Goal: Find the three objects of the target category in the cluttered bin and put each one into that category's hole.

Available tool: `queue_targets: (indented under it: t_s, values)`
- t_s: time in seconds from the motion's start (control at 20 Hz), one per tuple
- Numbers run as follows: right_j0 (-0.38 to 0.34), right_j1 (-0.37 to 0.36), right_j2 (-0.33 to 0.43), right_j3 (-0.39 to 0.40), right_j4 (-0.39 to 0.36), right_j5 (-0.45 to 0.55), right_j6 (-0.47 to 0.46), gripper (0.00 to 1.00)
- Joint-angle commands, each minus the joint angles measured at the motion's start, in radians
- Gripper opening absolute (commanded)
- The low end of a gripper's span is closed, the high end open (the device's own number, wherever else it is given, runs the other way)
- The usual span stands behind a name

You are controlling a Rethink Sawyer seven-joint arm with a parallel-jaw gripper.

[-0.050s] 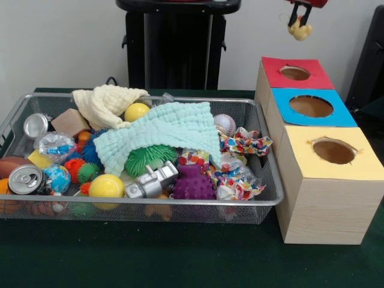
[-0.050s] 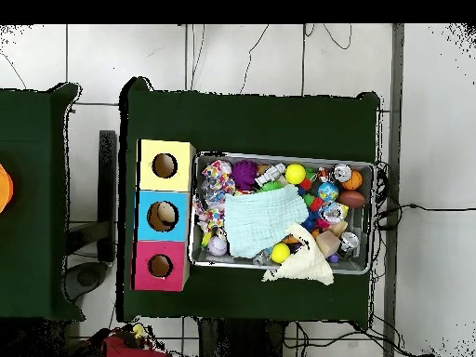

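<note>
High above and behind the red box, my gripper (image 1: 299, 20) is at the top right of the front view, shut on a small pale yellow toy (image 1: 300, 30) that hangs from its fingers. From overhead, the gripper (image 2: 137, 335) sits beyond the red box's end, off the green table. Three boxes stand in a row: red hole (image 1: 294, 72), blue hole (image 1: 311, 106), yellow hole (image 1: 333, 151). The wire bin (image 1: 150, 204) holds a teal cloth (image 1: 162, 135), a cream cloth (image 1: 108, 102), yellow balls (image 1: 106, 186), a baseball (image 1: 225, 124) and a purple spiky ball (image 1: 193, 183).
Also in the bin are a silver toy (image 1: 151, 182), a green spiky ball (image 1: 147, 159), cans (image 1: 25, 179), a wooden block (image 1: 69, 122) and patterned fabric (image 1: 245, 144). The boxes (image 2: 165, 216) stand close against the bin's side (image 2: 194, 209). A black stand (image 1: 174, 42) rises behind the bin.
</note>
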Motion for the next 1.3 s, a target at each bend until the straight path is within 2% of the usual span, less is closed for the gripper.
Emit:
queue_targets:
  t_s: [0.05,0.25,0.45,0.6,0.9,1.25,1.3]
  values:
    - [-0.089,-0.106,-0.034,-0.125,-0.095,0.126,0.052,0.00]
    - [-0.141,-0.072,0.010,-0.179,-0.115,0.122,0.051,0.00]
    - [-0.185,-0.004,0.063,-0.216,-0.122,0.047,0.054,0.00]
    - [-0.237,0.053,0.113,-0.218,-0.124,-0.043,0.020,0.00]
    - [-0.273,0.141,0.125,-0.308,-0.175,-0.044,0.004,0.00]
    - [-0.292,0.222,0.157,-0.386,-0.189,-0.028,0.034,0.00]
    - [-0.292,0.245,0.165,-0.394,-0.185,-0.053,0.044,0.00]
